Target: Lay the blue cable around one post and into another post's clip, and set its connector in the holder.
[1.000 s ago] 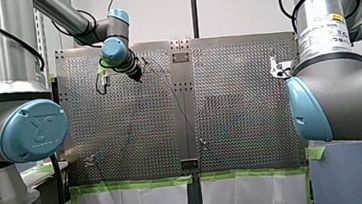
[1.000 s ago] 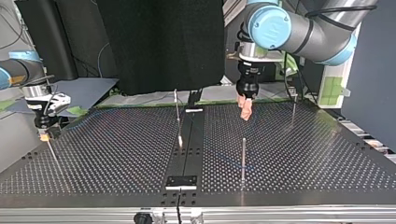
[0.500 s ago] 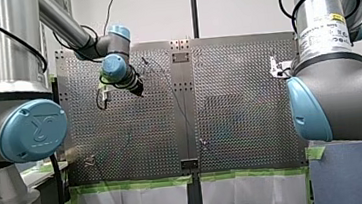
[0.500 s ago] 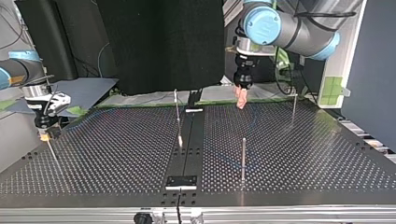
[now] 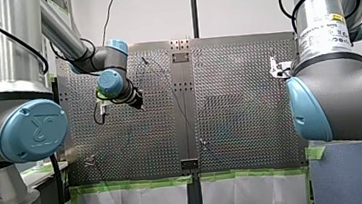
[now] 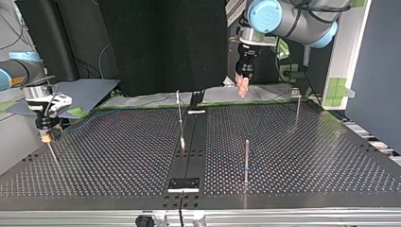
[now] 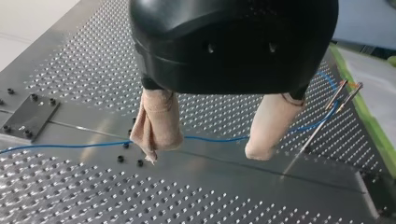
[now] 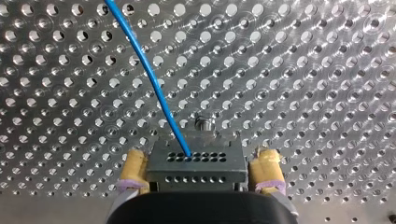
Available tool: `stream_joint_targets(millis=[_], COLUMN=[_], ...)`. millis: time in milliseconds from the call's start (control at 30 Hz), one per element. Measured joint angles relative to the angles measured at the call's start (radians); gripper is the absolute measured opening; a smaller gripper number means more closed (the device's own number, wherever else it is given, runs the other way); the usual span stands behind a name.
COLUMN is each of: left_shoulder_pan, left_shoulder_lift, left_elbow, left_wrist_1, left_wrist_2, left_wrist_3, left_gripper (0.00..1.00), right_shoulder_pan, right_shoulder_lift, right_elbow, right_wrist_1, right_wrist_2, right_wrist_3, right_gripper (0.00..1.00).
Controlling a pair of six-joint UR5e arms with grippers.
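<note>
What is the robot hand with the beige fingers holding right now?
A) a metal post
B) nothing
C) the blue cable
B: in the left wrist view, my left end effector has its fingers apart with nothing between them, and the blue cable lies on the table below.

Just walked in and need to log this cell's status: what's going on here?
Two robot arms are laying a thin blue cable across the perforated metal table. My left gripper hangs above the table with its beige-padded jaws apart and empty; the cable lies on the plate beneath it and runs on to the top of a thin metal post. My right gripper sits low at the dark connector block that the cable plugs into; whether it grips the block is unclear.
</note>
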Motion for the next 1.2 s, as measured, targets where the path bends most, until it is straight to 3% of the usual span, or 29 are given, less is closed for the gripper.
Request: stream_joint_targets(millis=[567,967,1200], left_shoulder_pan=[0.0,-0.001,-0.003], left_shoulder_lift=[0.0,-0.001,-0.001], left_elbow=[-0.133,-0.138,-0.141], left_wrist_1=[0.148,0.246,0.3], left_wrist_2=[0.028,0.037,0.008], left_wrist_3=[-0.015,-0.046,-0.048], left_gripper=[1.0,1.0,1.0], right_shoulder_pan=[0.0,0.001,0.002], right_shoulder_lift=[0.0,0.0,0.0], right_elbow=[0.0,0.0,0.0], right_wrist_1=[0.003,0.005,0.007], right_wrist_2=[-0.001,-0.001,-0.002], right_wrist_3=[0.0,0.0,0.0], right_gripper=[0.99,0.99,0.99])
